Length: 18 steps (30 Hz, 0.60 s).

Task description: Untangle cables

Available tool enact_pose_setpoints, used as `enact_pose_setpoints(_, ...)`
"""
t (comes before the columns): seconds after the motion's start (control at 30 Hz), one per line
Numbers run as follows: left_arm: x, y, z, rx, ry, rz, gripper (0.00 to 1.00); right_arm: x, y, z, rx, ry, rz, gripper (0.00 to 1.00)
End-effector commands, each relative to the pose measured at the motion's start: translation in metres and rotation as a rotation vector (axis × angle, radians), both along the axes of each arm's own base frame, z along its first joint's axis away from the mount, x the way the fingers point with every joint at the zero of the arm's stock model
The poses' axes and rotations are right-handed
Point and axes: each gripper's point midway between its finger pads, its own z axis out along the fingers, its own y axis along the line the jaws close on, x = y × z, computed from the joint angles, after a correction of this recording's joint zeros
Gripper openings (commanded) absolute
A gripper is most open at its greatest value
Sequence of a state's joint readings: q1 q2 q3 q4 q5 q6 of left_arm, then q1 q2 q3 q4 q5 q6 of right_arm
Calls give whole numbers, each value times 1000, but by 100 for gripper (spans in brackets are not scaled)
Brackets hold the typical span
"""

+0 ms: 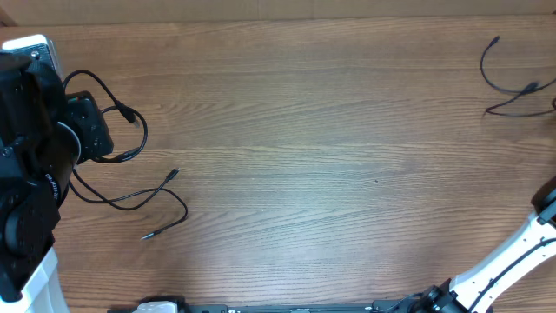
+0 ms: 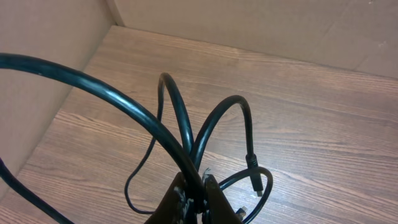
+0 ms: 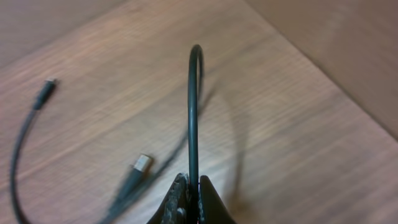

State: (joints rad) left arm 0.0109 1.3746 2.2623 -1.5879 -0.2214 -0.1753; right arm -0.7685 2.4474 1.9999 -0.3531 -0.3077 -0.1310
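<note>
The left hand (image 2: pixel 196 202) is clenched on a bunch of the cables (image 2: pixel 247 127) at the left side of the counter (image 1: pixel 330 156). Several black loops fan up out of its grip, and more slack lies on the wood beside it. The right hand (image 3: pixel 193 202), over at the right edge, is clenched on a single cable (image 3: pixel 193 112) that arches up from between its fingers. A silver plug (image 3: pixel 143 163) lies just beside it.

The trouble I'd expect is on the left. That hand pinches several strands together, so any pull would likely draw the loops tight into a knot rather than open them. Some loops also seem to hang around the left arm (image 1: pixel 35 156) itself and could catch on it. On the right, the thin cable could slip out of the pinch, or its loose end could drag off the counter.

From above, the left hand is buried under its own arm, and the right hand is cut off at the frame's edge. I can't count the strands in the left grip, nor tell whether the crossings are real knots. The right close-up is blurred, so the strands by the plug may be one cable or two.
</note>
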Motion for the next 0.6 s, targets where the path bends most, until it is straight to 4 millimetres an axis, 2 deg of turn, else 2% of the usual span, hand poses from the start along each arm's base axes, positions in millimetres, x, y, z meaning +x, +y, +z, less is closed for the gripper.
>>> enact_pose_setpoints(0.0, -1, 3, 3, 29, -6, -3, 4, 39, 44, 7, -22, -27, 94, 4)
enact_pose_setpoints(0.2, -3, 3, 0, 29, 7, -4, 4, 72, 78, 13, -94, -34, 123, 4)
enact_pose_setpoints(0.37, -3, 3, 1, 40, 10, -13, 4, 83, 94, -3, -98, -12, 138, 4)
enact_pose_setpoints(0.5, -3, 3, 0, 40, 12, -14, 4, 82, 95, -18, -74, 6, 133, 9)
enact_pose_setpoints(0.53, -3, 3, 0, 40, 13, -14, 4, 82, 95, -20, -73, 6, 133, 27)
enact_pose_setpoints(0.57, -4, 3, 0, 40, 13, -14, 4, 82, 95, -20, -74, 7, 133, 38)
